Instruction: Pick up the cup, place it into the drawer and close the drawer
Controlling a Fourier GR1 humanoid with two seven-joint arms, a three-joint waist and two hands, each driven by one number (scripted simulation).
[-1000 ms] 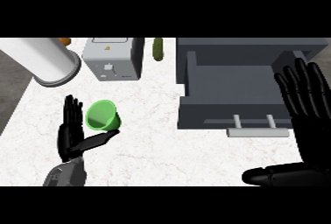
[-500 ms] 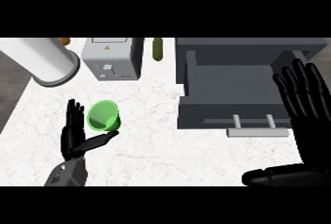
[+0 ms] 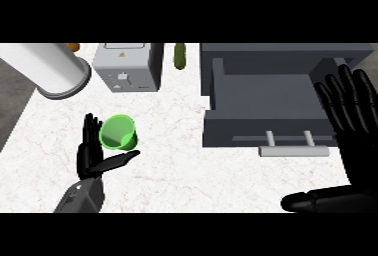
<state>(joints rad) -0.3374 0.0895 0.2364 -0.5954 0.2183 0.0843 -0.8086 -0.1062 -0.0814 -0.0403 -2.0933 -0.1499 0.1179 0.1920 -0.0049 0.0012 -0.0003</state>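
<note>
A green cup (image 3: 119, 132) stands upright on the white counter at the left, its mouth facing the view. My left hand (image 3: 94, 152) is open right beside it, fingers upright along the cup's left side and thumb stretched out under it; the fingers are not curled round the cup. The grey drawer (image 3: 277, 100) stands pulled open at the right, with a light handle (image 3: 292, 149) at its front. My right hand (image 3: 353, 112) is open at the right edge, fingers up, beside the drawer.
A white cylinder (image 3: 46, 67) stands at the back left, a grey toaster (image 3: 126, 66) stands behind the cup, and a green cucumber (image 3: 179, 55) lies next to it. The counter's left edge (image 3: 16, 130) runs near my left hand.
My left hand has shifted slightly right and forward against the cup, and the cup still stands upright. The right hand has barely moved.
</note>
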